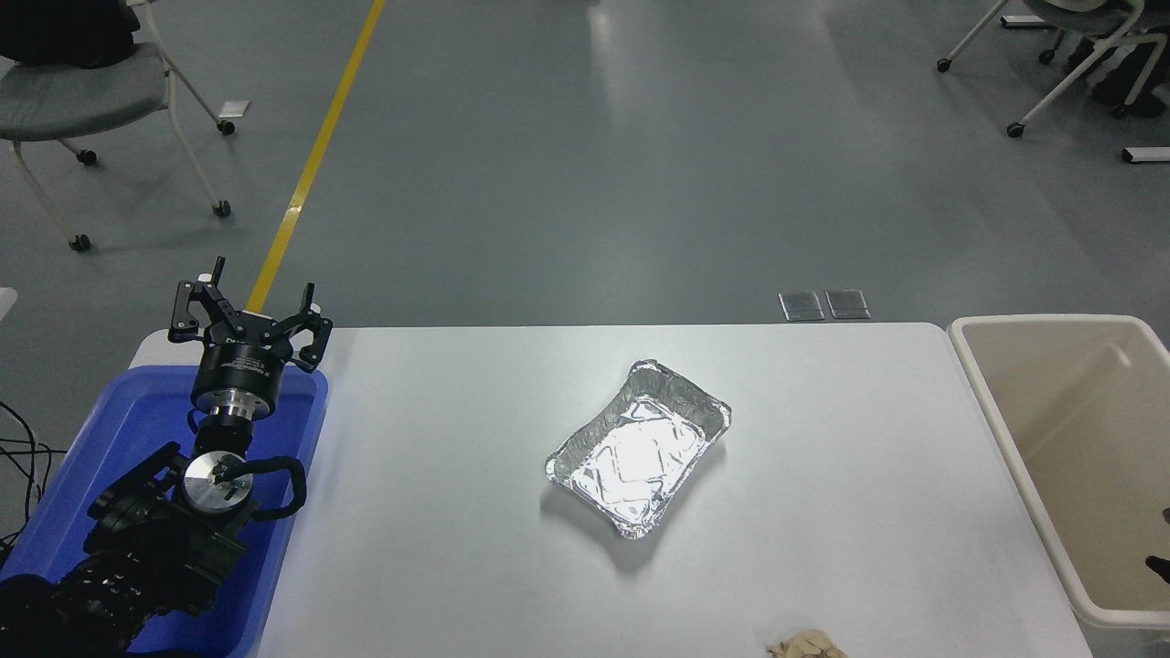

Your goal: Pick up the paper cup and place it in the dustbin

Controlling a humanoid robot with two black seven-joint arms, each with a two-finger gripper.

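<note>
The paper cup does not show anywhere: not on the table, not in what can be seen of the dustbin, and not at either gripper. So where the cup lies relative to the right gripper cannot be told.

The dustbin (1051, 402) stands at the table's right end, its long cream rim running along the table edge, and the stretch of its inside that shows is bare and smooth. Over its near right corner, at the very edge of the picture, only two small black tips of the right gripper (1161, 544) poke in. Too little shows to tell how wide it stands or whether it has hold of anything.

On the white table (439, 548), near the middle, lies a crinkled foil tray (638, 447), set at a slant and well apart from the dustbin. A crumpled brownish scrap (804, 647) sits at the table's near edge.

At the lower left, the left gripper (249, 322) hangs over the far end of a blue tub (55, 530), fingers spread wide and holding nothing.
</note>
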